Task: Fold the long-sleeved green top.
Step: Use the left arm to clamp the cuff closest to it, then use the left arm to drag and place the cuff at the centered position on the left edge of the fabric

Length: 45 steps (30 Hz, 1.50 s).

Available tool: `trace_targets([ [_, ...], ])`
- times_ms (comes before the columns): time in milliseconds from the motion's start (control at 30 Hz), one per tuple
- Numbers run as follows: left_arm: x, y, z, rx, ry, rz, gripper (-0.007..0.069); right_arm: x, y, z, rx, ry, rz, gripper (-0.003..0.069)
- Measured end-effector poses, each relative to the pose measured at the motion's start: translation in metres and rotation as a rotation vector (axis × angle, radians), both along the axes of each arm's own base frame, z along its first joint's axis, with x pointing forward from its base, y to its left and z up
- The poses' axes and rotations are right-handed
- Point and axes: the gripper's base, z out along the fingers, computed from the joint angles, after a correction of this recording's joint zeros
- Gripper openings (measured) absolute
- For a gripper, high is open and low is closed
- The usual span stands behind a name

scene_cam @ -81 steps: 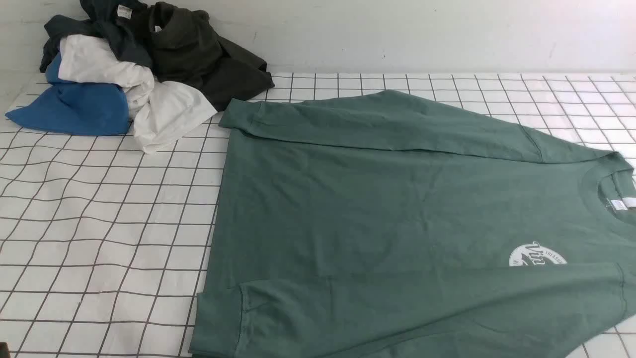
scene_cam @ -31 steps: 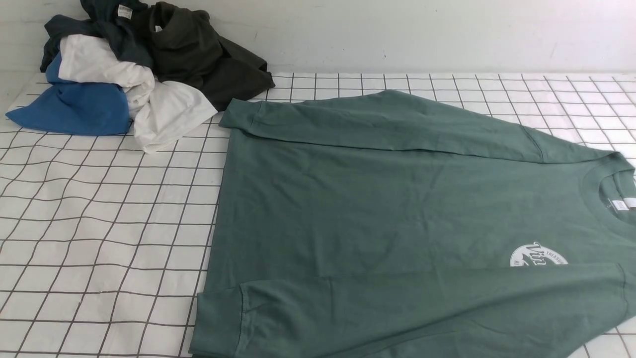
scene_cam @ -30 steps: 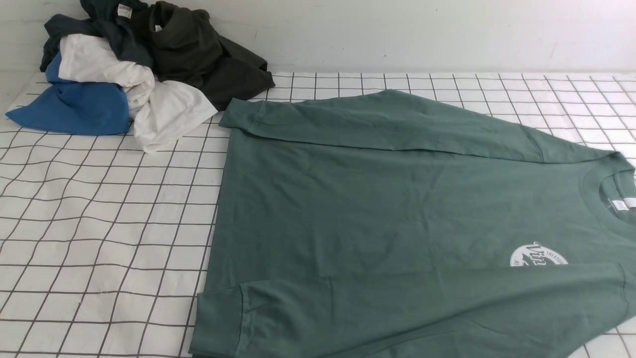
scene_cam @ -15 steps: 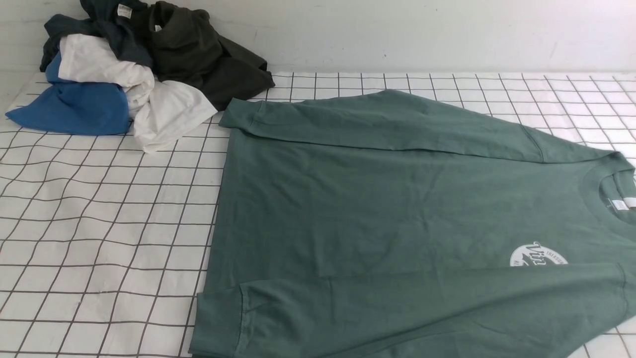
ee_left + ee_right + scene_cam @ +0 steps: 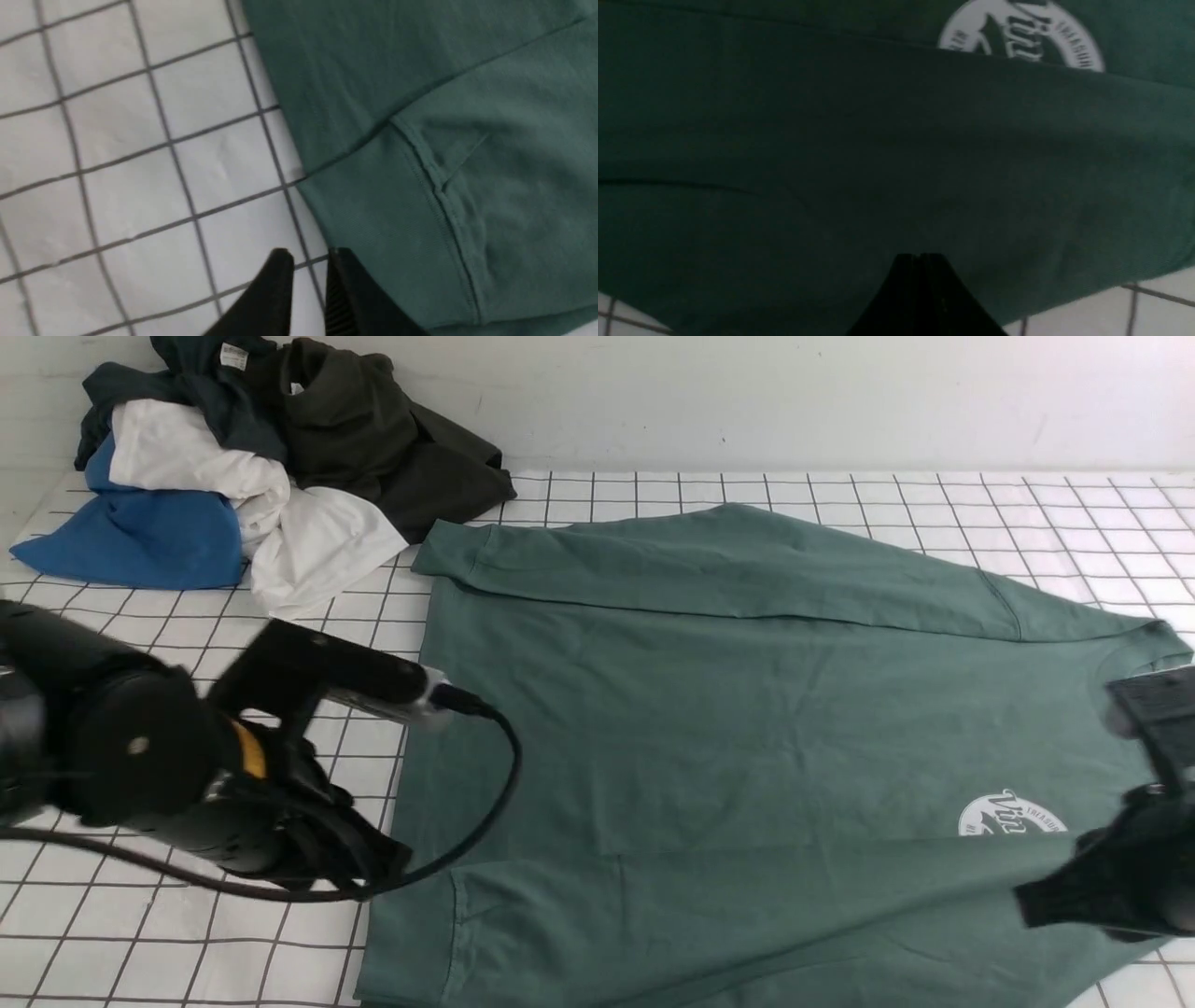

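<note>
The green long-sleeved top [image 5: 728, 709] lies flat on the checked cloth, neck toward the right, both sleeves folded in along its body. Its white round logo [image 5: 1013, 814] is half covered by the near sleeve, as the right wrist view also shows on the logo [image 5: 1020, 32]. My left gripper [image 5: 378, 863] hovers at the near sleeve's cuff [image 5: 373, 224]; in the left wrist view the left gripper [image 5: 308, 256] has a narrow gap between its fingers, with nothing in it. My right gripper [image 5: 1036, 901] hangs over the near sleeve by the shoulder. In the right wrist view the right gripper [image 5: 918, 256] is shut and empty.
A heap of clothes sits at the back left: a blue garment [image 5: 140, 537], a white one [image 5: 280, 532] and a dark olive one [image 5: 373, 439]. The white checked cloth [image 5: 187, 728] covers the table. A wall runs close behind.
Both arms have come into the front view, left arm at the top's near-left cuff, right arm at its near-right side. The left fingers have parted slightly. The top has not moved.
</note>
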Motion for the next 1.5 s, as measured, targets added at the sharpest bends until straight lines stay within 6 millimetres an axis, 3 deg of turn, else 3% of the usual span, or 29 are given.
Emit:
trace_targets([
  [33, 0.008, -0.004, -0.009, 0.008, 0.034, -0.002, 0.0163, 0.011, 0.012, -0.006, 0.052, 0.059, 0.048, -0.0015],
  [133, 0.018, -0.008, -0.023, 0.025, 0.078, 0.002, 0.0230, 0.022, 0.023, -0.009, 0.112, 0.125, 0.093, -0.0015],
  [167, 0.027, -0.010, -0.035, 0.031, 0.116, 0.014, 0.0290, 0.030, 0.032, -0.011, 0.156, 0.176, 0.157, -0.0015],
  [300, 0.038, -0.011, -0.052, 0.026, 0.177, 0.047, 0.0321, 0.034, 0.042, -0.011, 0.231, 0.219, 0.221, -0.0015],
  [400, 0.046, -0.014, -0.070, 0.015, 0.237, 0.062, 0.0262, 0.032, 0.047, -0.009, 0.284, 0.233, 0.275, -0.0015],
  [600, 0.049, -0.016, -0.068, 0.003, 0.229, 0.059, 0.0052, 0.032, 0.048, -0.008, 0.294, 0.228, 0.291, -0.0015],
  [700, 0.047, -0.016, -0.056, -0.009, 0.193, 0.048, 0.0009, 0.032, 0.048, -0.008, 0.294, 0.228, 0.294, -0.0015],
  [800, 0.043, -0.014, -0.027, -0.039, 0.105, 0.028, 0.0005, 0.032, 0.048, -0.008, 0.293, 0.227, 0.295, -0.0015],
  [967, 0.042, -0.009, 0.043, -0.058, -0.167, -0.046, 0.0005, 0.032, 0.048, -0.008, 0.289, 0.223, 0.308, -0.0015],
  [1067, 0.053, -0.004, 0.067, -0.023, -0.291, -0.069, 0.0005, 0.032, 0.048, -0.008, 0.288, 0.222, 0.312, -0.0015],
  [1133, 0.060, -0.001, 0.069, -0.009, -0.305, -0.061, 0.0005, 0.032, 0.048, -0.008, 0.288, 0.222, 0.312, -0.0015],
  [1267, 0.100, 0.006, 0.046, 0.019, -0.280, -0.018, 0.0005, 0.033, 0.048, -0.008, 0.288, 0.222, 0.312, -0.0015],
  [1367, 0.127, 0.001, 0.014, 0.047, -0.220, -0.021, 0.0008, 0.033, 0.048, -0.008, 0.288, 0.222, 0.312, -0.0015],
  [1500, 0.155, -0.006, -0.014, 0.078, -0.180, -0.036, 0.0061, 0.033, 0.048, -0.008, 0.287, 0.220, 0.316, -0.0015],
])
